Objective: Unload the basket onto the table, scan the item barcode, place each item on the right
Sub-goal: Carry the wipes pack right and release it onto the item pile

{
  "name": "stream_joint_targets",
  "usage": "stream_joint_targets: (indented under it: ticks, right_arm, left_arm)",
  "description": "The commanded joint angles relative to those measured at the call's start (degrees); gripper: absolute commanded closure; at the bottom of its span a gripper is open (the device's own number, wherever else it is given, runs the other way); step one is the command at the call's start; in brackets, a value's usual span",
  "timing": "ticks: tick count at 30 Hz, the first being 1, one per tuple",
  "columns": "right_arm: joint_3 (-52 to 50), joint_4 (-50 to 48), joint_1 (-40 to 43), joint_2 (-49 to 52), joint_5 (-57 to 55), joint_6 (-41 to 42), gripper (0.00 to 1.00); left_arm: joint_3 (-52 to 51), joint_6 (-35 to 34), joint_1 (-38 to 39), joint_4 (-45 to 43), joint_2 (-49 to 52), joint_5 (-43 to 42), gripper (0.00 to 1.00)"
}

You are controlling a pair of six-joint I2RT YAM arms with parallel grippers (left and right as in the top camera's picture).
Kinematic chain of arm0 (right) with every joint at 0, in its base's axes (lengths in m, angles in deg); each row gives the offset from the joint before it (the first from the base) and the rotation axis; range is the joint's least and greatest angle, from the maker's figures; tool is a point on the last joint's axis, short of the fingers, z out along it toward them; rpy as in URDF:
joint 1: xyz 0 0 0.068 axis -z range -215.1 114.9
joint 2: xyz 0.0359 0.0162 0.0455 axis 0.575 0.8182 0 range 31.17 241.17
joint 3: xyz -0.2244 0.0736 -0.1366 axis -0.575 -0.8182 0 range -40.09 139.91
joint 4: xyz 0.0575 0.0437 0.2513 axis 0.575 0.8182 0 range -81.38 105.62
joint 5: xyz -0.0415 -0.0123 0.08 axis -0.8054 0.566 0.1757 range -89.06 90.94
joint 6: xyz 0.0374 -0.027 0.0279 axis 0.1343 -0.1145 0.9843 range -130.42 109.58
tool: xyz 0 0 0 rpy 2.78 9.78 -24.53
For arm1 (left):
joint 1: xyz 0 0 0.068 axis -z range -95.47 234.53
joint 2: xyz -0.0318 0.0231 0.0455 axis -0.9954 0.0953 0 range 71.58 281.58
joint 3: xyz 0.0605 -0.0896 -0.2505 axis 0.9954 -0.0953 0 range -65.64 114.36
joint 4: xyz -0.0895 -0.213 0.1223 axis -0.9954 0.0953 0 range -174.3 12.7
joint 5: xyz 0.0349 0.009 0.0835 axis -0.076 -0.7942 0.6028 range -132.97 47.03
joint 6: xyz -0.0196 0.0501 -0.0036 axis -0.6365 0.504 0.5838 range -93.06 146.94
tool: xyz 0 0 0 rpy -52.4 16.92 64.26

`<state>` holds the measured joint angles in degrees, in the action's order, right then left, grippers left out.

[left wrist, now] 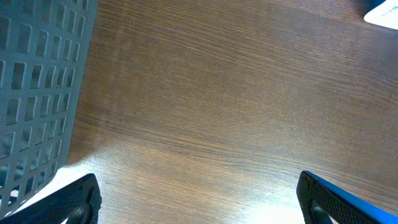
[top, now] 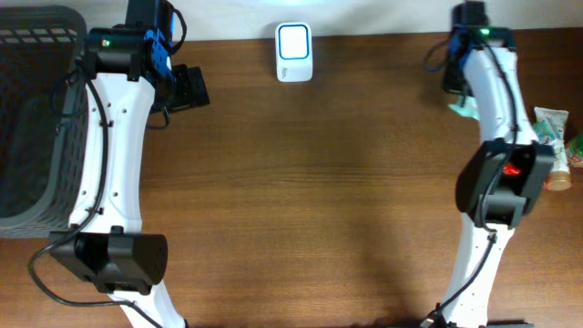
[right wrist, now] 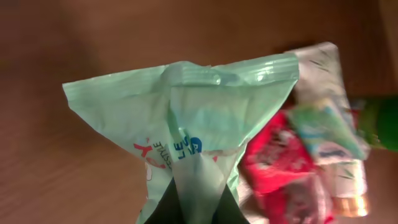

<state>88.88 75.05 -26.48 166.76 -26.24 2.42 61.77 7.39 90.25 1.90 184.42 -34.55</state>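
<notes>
Right jaws clamped on green packet — held clear of pile, about to be let go near it; left jaws apart, idle.

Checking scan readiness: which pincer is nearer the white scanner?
Left. The left pincer sits open just left of the scanner; the right pincer, shut on a green packet, is farther to its right.

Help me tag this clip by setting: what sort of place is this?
Likely a mock shop checkout on a wooden table: a white scanner at the far edge, a grey basket on the left, snack packets on the right, with a green packet in the right pincer.
</notes>
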Motion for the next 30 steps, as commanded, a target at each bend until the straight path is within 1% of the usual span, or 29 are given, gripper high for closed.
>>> stream_joint_targets:
  ticks: [1,3,5,6,7,10,11,12,13,14,15,17,19,20,21,22,26,30]
  right_arm:
    - [-1.46,-0.66,6.16,-1.38,-2.16,-0.35,0.96]
    - [-1.46,-2.32,9.55,-0.7,1.68,-0.33,0.96]
    - [-1.46,-5.66,12.04,-0.42,2.16,-0.31,0.96]
    - [-1.46,-7.87,13.29,-0.42,2.16,-0.31,0.91]
    - [-1.46,-9.35,14.1,-0.42,2.21,-0.31,0.8]
    - [-1.46,-10.49,15.41,-0.31,5.25,-0.35,0.8]
    - [-1.46,-9.81,15.45,-0.31,5.81,-0.33,0.63]
    - [-1.46,-9.05,15.45,-0.31,5.77,-0.33,0.55]
    - [-1.46,-7.85,15.34,-0.31,5.84,-0.31,0.52]
    - [-1.46,-6.73,15.34,-0.31,6.01,-0.28,0.42]
    - [-1.46,-5.25,15.34,-0.39,5.99,-0.31,0.01]
    - [-1.46,-1.86,15.34,-1.9,5.99,0.37,0.01]
    - [-1.46,2.29,15.28,-5.81,7.78,8.52,0.01]
    - [-1.46,3.85,15.04,-7.87,11.3,10.67,0.01]
    - [-1.46,5.57,14.53,-10.43,16.26,10.62,0.01]
    - [-1.46,8.0,13.42,-13.2,18.95,10.62,0.01]
    - [-1.46,17.03,6.32,-24.0,19.28,10.62,0.01]
    - [-1.46,21.73,-1.31,-34.42,18.73,8.83,0.01]
  left_arm:
    - [0.02,-0.35,0.13,0.02,0.09,0.42,0.01]
    - [0.02,-0.35,0.13,0.02,0.09,0.42,0.01]
    - [0.02,-0.37,0.13,0.02,0.09,0.42,0.01]
    - [0.02,-0.35,0.13,0.02,0.09,0.42,0.01]
    - [0.02,-0.37,0.13,0.02,0.09,0.42,0.01]
    - [0.02,-0.35,0.13,0.02,0.09,0.42,0.01]
    - [0.02,-0.35,0.13,0.02,0.09,0.42,0.01]
    - [0.02,-0.35,0.13,0.02,0.09,0.42,0.01]
    - [0.02,-0.35,0.13,0.02,0.09,0.42,0.01]
    - [0.02,-0.35,0.13,0.02,0.09,0.42,0.01]
    - [0.02,-0.35,0.13,0.02,0.09,0.42,0.01]
    - [0.02,-0.35,0.13,0.02,0.09,0.42,0.01]
    - [0.02,-0.35,0.13,0.02,0.09,0.42,0.01]
    - [0.02,-0.35,0.13,0.02,0.09,0.42,0.01]
    - [0.02,-0.35,0.13,0.02,0.09,0.42,0.01]
    - [0.02,-0.37,0.13,0.02,0.09,0.42,0.01]
    - [0.02,-0.35,0.13,0.04,0.09,0.42,0.01]
    - [0.02,-0.35,0.13,0.02,0.09,0.42,0.01]
